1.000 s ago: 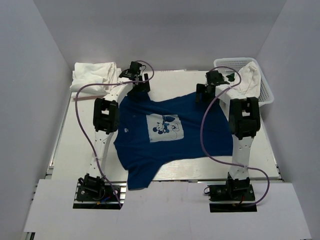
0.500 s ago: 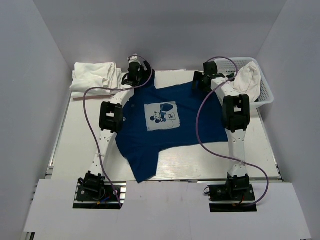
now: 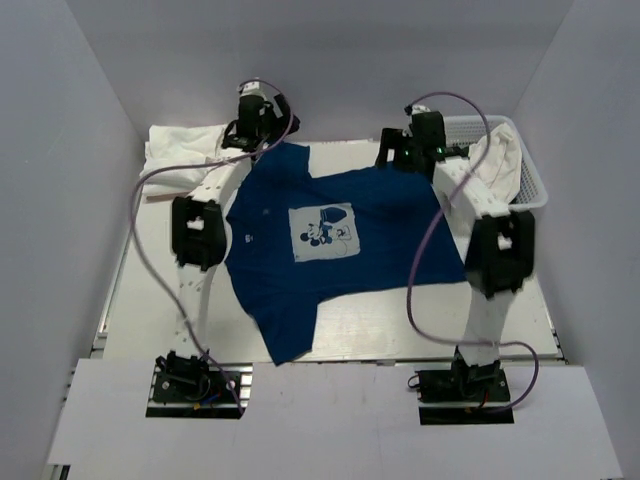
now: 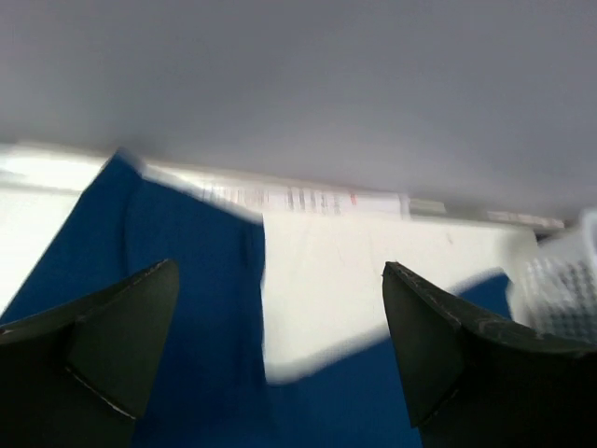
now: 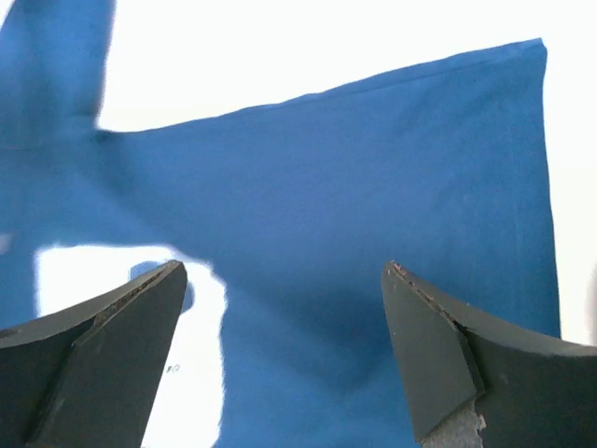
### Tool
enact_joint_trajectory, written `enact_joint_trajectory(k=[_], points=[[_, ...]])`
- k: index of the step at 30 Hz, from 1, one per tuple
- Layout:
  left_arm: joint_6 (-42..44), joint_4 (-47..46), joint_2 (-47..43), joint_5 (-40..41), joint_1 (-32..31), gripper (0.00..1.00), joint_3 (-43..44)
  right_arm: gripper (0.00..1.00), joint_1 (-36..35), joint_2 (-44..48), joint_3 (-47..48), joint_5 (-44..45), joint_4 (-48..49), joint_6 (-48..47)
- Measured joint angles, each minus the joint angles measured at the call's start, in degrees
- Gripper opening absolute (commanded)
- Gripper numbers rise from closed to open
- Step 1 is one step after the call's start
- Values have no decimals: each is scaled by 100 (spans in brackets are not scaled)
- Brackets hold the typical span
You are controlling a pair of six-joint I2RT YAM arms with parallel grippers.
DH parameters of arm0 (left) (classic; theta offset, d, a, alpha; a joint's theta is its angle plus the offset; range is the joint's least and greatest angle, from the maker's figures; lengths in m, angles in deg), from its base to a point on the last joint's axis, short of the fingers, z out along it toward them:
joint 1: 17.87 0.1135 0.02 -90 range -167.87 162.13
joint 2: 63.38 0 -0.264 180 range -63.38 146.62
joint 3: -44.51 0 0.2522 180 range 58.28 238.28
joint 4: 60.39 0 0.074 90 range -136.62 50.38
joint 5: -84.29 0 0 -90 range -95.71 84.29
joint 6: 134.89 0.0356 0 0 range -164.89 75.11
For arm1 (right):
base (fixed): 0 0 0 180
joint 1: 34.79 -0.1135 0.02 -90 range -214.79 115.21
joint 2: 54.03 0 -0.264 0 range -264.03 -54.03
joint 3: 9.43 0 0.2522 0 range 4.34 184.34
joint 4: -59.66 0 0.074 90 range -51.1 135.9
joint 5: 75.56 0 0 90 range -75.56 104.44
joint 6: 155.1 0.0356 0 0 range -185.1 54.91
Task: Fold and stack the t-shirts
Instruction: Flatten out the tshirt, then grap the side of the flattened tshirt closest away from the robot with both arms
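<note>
Navy t-shirt (image 3: 330, 240) spread print-up on tabletop (image 3: 150, 290), one white t-shirt (image 3: 185, 150) heaped far left, another (image 3: 498, 158) draped over basket (image 3: 535, 190), left and right jaws held wide open, nothing gripped

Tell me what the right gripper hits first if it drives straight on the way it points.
Most likely the navy t-shirt: its blue cloth fills the gap between the open fingers of the right gripper. How far off is unclear.
</note>
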Motion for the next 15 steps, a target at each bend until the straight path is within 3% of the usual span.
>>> enact_joint_trajectory(k=[5, 9, 12, 15], points=[[-216, 1045, -3047, -26, -125, 100, -2411, 90, -107, 2839, -2618, 350, 787, 546], [-584, 1917, -5136, -116, -400, 100, -4306, 90, -13, 4385, -4498, 590, 1351, 1241], [-905, 2774, -6159, -354, -752, 100, -5845, 90, 2, 5090, -5593, 761, 1244, 1613], [-1311, 3794, -6634, -673, -1207, 100, -7173, 90, 4, 5624, -6100, 1084, 765, 1829]])
